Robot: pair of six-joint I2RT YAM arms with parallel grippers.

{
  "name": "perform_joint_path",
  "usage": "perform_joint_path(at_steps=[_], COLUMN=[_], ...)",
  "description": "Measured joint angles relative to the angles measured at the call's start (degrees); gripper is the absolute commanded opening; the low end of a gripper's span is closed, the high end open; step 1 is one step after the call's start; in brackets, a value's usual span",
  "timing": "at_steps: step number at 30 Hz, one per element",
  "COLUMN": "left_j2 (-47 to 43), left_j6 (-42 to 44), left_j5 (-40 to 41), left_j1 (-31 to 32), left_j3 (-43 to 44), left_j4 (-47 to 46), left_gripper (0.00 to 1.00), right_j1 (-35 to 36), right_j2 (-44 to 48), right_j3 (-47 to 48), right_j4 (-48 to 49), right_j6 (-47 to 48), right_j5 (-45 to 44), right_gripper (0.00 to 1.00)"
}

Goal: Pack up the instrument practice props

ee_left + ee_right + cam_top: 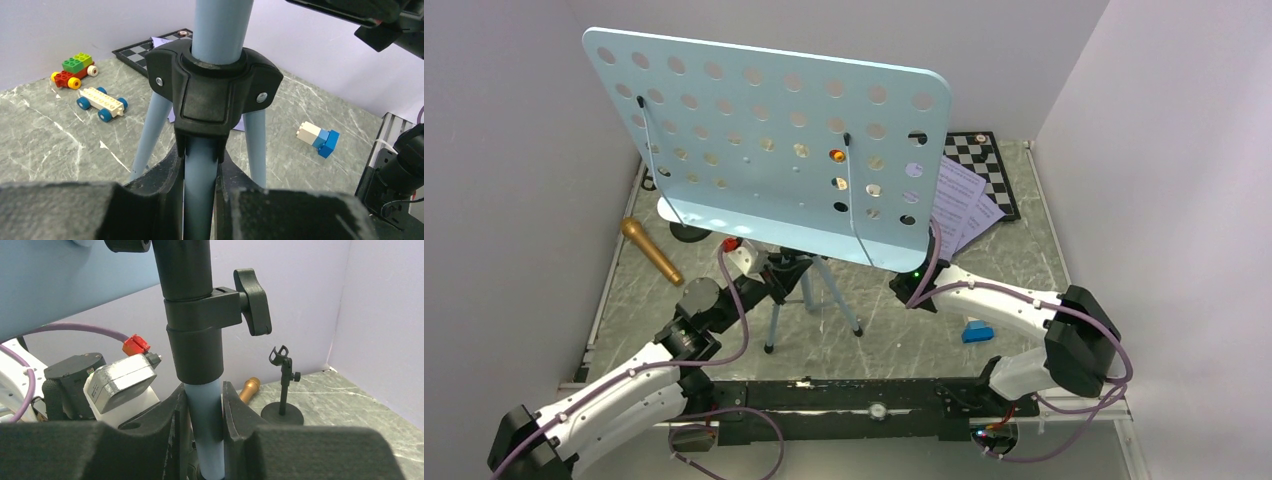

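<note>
The light-blue music stand, with its hole-punched desk, stands upright on its tripod mid-table. My left gripper is shut on one blue tripod leg, just under the black hub. My right gripper is shut on the blue pole, just below the black clamp collar. The gold-brown microphone lies at the left. Beside it stands the small black mic stand. White sheet-music pages lie at the back right, partly hidden by the desk.
A black-and-white chessboard lies at the back right corner. A colourful brick car and a white chassis with blue wheels sit behind the stand. A blue-and-white brick lies near my right arm. Walls close in on three sides.
</note>
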State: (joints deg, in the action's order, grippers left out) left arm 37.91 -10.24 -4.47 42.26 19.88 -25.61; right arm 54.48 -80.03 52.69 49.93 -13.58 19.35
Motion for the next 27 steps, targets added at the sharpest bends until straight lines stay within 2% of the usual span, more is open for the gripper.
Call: perform_joint_path(at_steps=[5, 10, 21, 22, 27], left_j2=[-0.81, -1.75, -9.94, -11.17, -15.54], left_j6=[-1.64, -4.39, -7.82, -8.26, -11.21], left_j5=[0.0, 0.09, 4.85, 5.22, 5.11], left_j1=[0.02, 0.07, -0.2, -0.24, -0.35], left_j3=[-2.43, -2.95, -5.64, -6.32, -11.89], left_j4=[-3.87, -3.65, 2.34, 2.58, -1.6], left_gripper=[0.3, 0.42, 0.96, 0.99, 0.99], right_j1=[0.44, 0.85, 1.4, 1.31, -0.07], right_j2=[0.48, 1.4, 4.55, 4.96, 6.78], right_j3=[-0.55, -1.05, -3.08, -3.52, -6.51], right_j4=[0.11, -0.66, -2.64, -2.58, -0.17], right_j6=[0.04, 0.09, 0.44, 0.35, -1.05], right_j5=[-0.37, -0.35, -0.2, -0.13, 0.61], right_gripper=[0.0, 0.0, 0.0, 0.0, 0.0])
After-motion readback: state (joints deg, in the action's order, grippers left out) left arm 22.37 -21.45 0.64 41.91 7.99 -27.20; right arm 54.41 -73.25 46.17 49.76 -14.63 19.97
